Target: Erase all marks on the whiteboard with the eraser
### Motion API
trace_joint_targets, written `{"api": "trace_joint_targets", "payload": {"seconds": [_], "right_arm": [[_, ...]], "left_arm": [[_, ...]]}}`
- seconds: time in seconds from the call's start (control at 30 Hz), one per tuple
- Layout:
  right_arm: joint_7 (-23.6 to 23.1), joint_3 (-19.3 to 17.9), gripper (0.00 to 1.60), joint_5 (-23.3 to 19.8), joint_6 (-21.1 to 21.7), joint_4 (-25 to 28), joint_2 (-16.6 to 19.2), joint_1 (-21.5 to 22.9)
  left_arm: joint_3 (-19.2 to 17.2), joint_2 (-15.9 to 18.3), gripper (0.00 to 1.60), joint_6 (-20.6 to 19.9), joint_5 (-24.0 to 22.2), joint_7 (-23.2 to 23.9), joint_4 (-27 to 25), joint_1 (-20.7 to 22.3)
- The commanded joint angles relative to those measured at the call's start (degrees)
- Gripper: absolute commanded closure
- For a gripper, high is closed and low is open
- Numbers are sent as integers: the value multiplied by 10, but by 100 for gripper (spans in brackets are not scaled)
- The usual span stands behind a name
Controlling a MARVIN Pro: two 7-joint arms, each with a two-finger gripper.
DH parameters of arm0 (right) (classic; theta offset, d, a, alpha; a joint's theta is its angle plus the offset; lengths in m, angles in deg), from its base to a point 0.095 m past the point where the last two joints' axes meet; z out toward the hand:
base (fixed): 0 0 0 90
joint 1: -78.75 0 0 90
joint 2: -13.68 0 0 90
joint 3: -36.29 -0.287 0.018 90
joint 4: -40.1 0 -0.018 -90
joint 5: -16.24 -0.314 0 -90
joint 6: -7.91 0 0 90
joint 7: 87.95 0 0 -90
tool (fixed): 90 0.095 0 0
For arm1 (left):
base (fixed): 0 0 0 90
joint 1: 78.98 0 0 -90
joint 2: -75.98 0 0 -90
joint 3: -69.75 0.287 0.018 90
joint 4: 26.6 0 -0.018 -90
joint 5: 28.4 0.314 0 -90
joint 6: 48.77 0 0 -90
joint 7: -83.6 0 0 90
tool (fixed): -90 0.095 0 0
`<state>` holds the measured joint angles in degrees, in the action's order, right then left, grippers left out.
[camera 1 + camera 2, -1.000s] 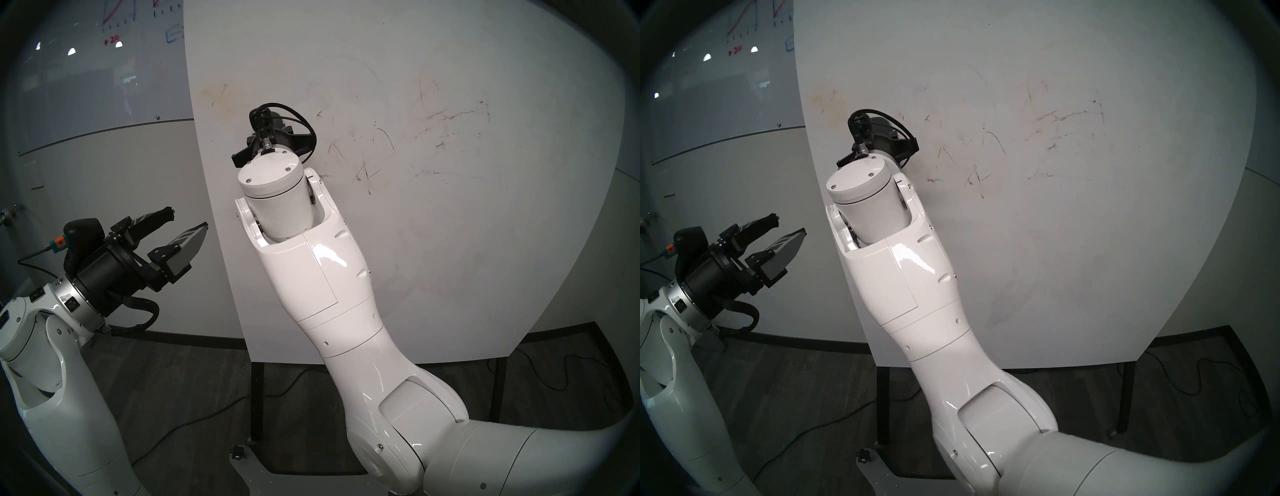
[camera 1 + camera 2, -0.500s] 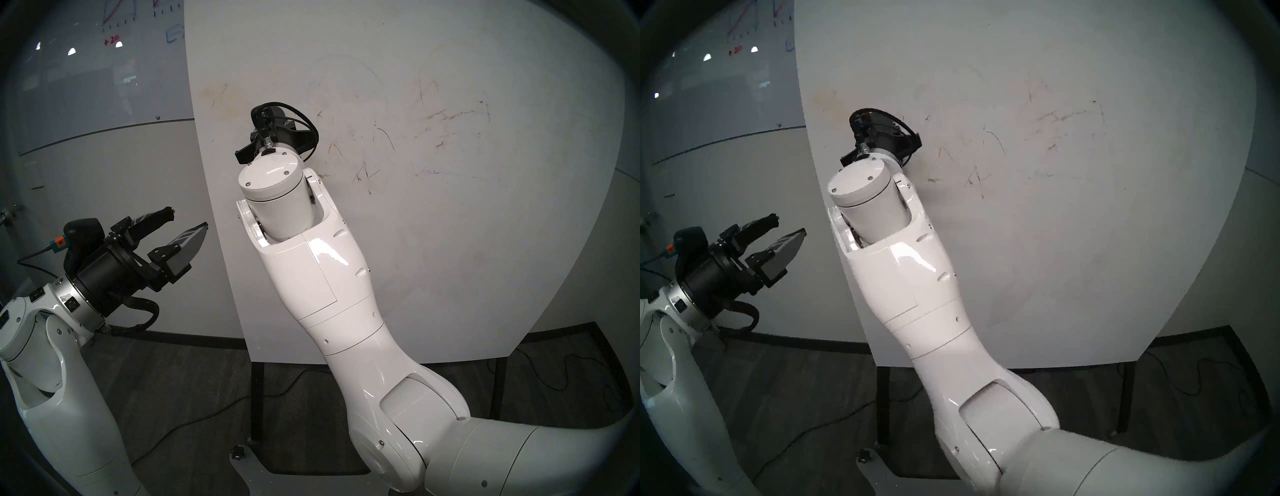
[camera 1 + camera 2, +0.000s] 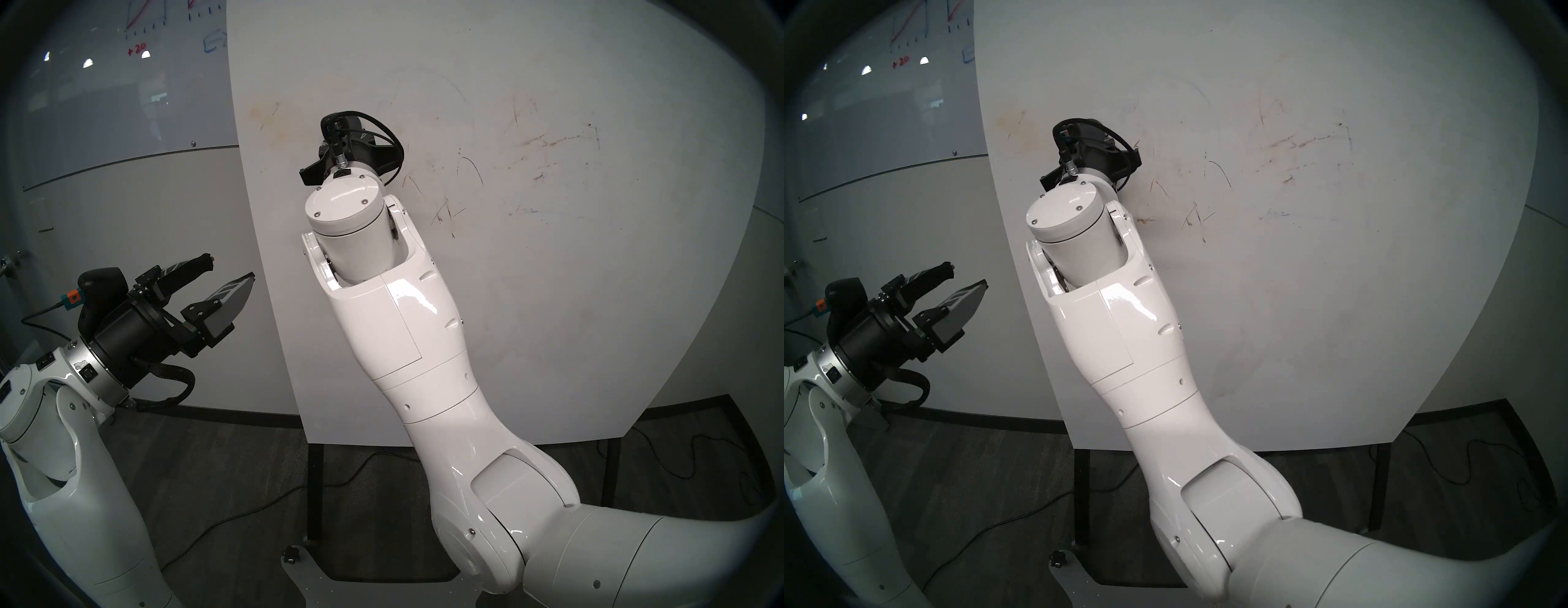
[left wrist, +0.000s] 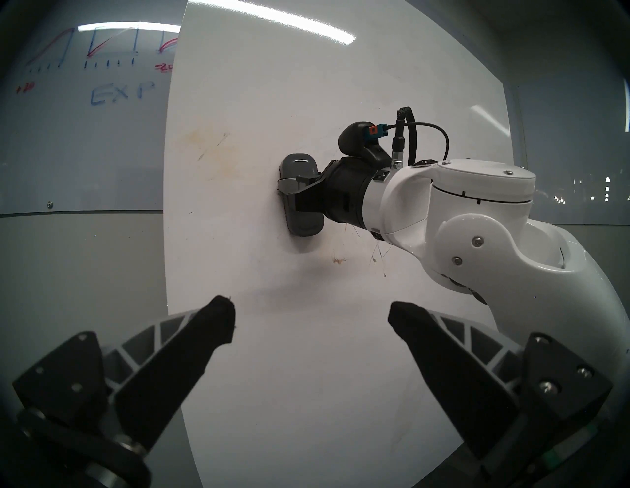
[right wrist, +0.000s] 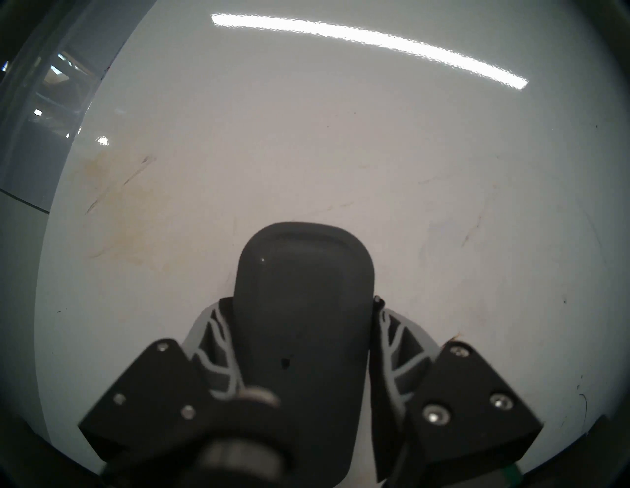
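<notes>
While clamped in the right claw point(image 4: 298, 197), eraser point(image 4: 300, 196) long axis vertical, flat against whiteboard point(image 4: 272, 112).

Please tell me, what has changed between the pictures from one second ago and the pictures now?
The right gripper, shut on the eraser, slid up and toward the right across the whiteboard, covering a small scratch that showed beside it before. Nothing was taken or released. The left gripper stayed open and in place, and the faint scratches further right look the same.
</notes>
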<state>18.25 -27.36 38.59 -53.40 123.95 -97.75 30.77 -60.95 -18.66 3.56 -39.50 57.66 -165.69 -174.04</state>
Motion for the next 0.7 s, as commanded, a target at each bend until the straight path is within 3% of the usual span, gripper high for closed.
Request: {"api": "trace_joint_targets", "payload": {"seconds": [0.0,0.67], "right_arm": [[21,-53,160,10,-2,-3,26,36],[22,-120,160,15,2,23,52,42]], "left_arm": [[1,1,0,0,-2,0,-9,1],[1,1,0,0,-1,0,-9,1]]}}
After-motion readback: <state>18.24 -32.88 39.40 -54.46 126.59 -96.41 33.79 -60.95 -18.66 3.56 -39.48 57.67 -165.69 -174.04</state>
